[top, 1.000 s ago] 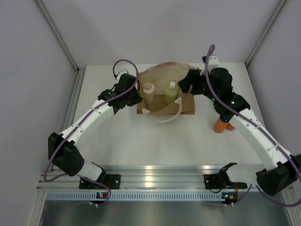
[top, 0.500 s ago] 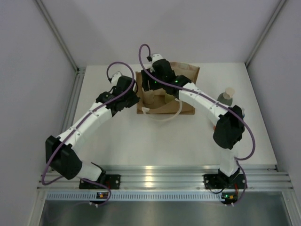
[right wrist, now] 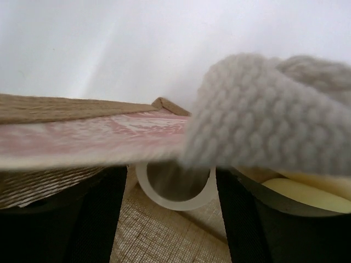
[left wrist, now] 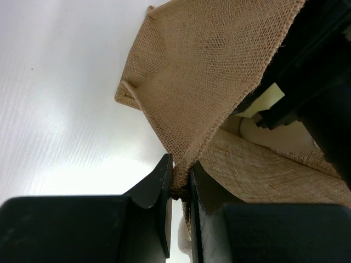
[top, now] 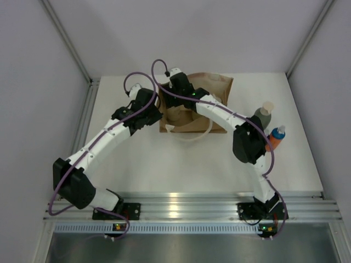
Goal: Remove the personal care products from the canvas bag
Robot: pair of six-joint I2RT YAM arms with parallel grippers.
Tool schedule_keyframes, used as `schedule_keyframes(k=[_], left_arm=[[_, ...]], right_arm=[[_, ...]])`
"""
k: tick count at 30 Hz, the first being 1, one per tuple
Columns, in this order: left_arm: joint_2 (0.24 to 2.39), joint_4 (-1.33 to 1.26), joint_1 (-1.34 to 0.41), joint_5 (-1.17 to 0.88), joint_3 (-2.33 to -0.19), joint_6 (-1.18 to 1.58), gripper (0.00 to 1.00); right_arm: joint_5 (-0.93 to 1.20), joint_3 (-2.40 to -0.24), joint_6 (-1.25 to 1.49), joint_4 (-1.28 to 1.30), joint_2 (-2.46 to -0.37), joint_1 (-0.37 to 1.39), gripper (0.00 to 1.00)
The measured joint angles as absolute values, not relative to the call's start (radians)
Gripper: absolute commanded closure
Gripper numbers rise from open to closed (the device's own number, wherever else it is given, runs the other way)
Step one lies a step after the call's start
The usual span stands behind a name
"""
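Observation:
The canvas bag (top: 217,85) lies at the back middle of the table, mouth toward me. My left gripper (top: 157,113) is shut on its left rim, and the left wrist view shows the woven edge (left wrist: 181,185) pinched between the jaws. My right gripper (top: 179,103) reaches into the bag's mouth. In the right wrist view it (right wrist: 173,219) is open, its fingers either side of a pale round bottle cap (right wrist: 173,190) without touching. A cream bottle (right wrist: 310,196) lies beside it. A grey-green bottle (top: 264,113) and an orange bottle (top: 276,137) stand outside on the right.
The bag's white rope handle (right wrist: 263,112) hangs across the right wrist view, and another loop (top: 192,137) lies on the table in front of the bag. The right arm's elbow (top: 248,143) sits close to the two bottles. Walls close in the table's left, back and right.
My right arm has swung from the bag's right side over into its mouth and lowered. The grey-green bottle now stands at the right. My left gripper has kept hold of the rim.

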State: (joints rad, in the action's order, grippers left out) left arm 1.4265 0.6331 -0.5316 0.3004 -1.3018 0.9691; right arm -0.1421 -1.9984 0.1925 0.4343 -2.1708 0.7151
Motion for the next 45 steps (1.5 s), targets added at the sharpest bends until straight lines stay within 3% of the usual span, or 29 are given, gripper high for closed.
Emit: schedule_keyframes(k=[7,9,12,14,24,45], left_arm=[[1.428,0.633,-0.529,0.295,-1.305,0.956,1.0],[1.43,0.633,-0.529,0.292,-1.308,0.948,1.0],[1.432,0.633,-0.527,0.285,-1.312,0.939,1.0],[1.432,0.635,-0.525,0.282,-1.312,0.935,1.0],[1.432,0.636,-0.515,0.278,-1.313,0.923,1.0],[1.452,0.636,-0.491,0.259,-1.33,0.892,1.0]], right_arm=[[-0.144,-2.01,0.175,0.41,-2.203,0.693,0.5],[-0.139,-2.01,0.171,0.405,-2.204,0.693,0.62],[-0.13,-2.01,0.159,0.402,-2.204,0.693,0.9],[-0.127,-2.01,0.157,0.401,-2.204,0.693,0.99],[-0.127,-1.95,0.138,0.432,-2.115,0.693,1.0],[-0.2,-2.071,0.07,0.652,-1.544,0.686,1.0]])
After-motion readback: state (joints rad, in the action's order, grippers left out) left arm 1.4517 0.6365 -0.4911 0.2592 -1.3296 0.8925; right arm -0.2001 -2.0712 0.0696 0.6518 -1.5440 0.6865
